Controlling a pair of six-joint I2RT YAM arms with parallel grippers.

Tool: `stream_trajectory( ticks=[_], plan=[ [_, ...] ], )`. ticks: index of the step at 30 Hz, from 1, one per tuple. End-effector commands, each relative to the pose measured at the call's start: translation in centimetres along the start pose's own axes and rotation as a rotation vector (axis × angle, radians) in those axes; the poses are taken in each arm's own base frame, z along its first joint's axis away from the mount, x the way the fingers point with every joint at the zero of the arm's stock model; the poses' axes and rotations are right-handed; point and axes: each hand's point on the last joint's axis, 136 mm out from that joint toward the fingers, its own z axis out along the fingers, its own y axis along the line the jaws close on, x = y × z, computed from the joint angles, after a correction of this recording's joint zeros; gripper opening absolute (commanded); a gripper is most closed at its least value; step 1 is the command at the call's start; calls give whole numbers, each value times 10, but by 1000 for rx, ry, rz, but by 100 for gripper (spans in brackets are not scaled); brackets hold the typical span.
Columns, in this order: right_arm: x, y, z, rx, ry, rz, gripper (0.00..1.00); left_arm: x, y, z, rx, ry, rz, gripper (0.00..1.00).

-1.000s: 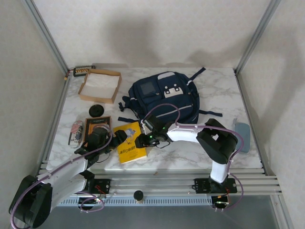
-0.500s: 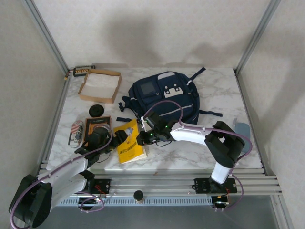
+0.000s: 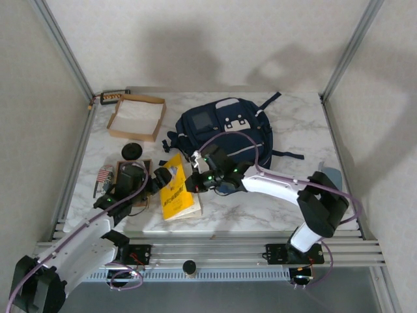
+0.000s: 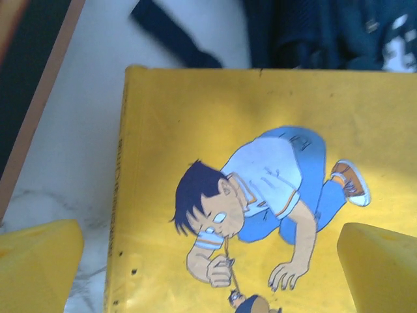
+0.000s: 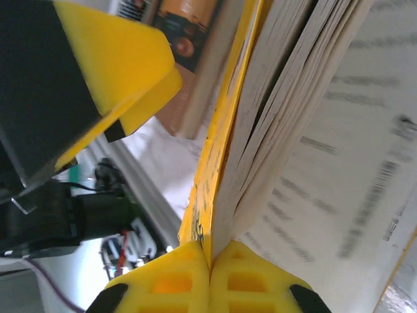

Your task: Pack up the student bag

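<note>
The navy student bag (image 3: 225, 130) lies at the back middle of the table. In front of it a yellow book (image 3: 176, 190) with a cartoon boy on its cover (image 4: 260, 195) is tilted up off the marble. My right gripper (image 3: 195, 180) is shut on the book's right edge; in the right wrist view its pads (image 5: 189, 283) pinch the yellow cover and a few pages (image 5: 300, 130), and the rest of the pages fan loose. My left gripper (image 3: 160, 178) stands wide open facing the cover, its fingertips (image 4: 39, 267) spread to either side with nothing between them.
A shallow cardboard box (image 3: 135, 116) stands at the back left, with a black round object (image 3: 132, 151) in front of it. A brown-and-black book (image 3: 144, 164) and a small striped packet (image 3: 103, 176) lie by the left arm. A grey object (image 3: 332, 177) rests at the right edge.
My right gripper has closed on the yellow book's edge and raised it, tipping the book up. My left arm has risen and its jaws have widened.
</note>
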Motion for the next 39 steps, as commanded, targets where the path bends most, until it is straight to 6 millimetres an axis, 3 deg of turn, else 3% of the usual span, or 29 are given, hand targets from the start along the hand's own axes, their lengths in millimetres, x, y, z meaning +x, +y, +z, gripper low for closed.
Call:
stream_trajectory(
  ticks=[1,4,9,14,21,26,32,34,39],
  plan=[
    [-32,51,-41,-149,-115,-83,0,-28,-16,-19,-30,-73,45,100],
    [-46,63,-70,-160,-167,-97,0,-42,-37,-28,-16,-76,76,100],
    [-66,71,-120,-235,-243,-100,0,-48,-74,-42,98,-49,91,100],
    [-84,76,-158,-310,-280,-121,0,-32,-102,-43,268,43,69,99],
    [-95,77,-171,-383,-266,-141,0,-16,-146,-55,524,96,39,99],
    [-97,83,-170,-438,-241,-167,0,-5,-154,-51,540,127,48,97],
    [-97,67,-165,-437,-221,-149,0,1,-177,-61,649,142,43,77],
    [-97,58,-162,-416,-209,-134,0,0,-180,-64,664,135,37,60],
    [-97,42,-156,-372,-197,-110,0,3,-189,-68,706,139,30,30]
  ],
)
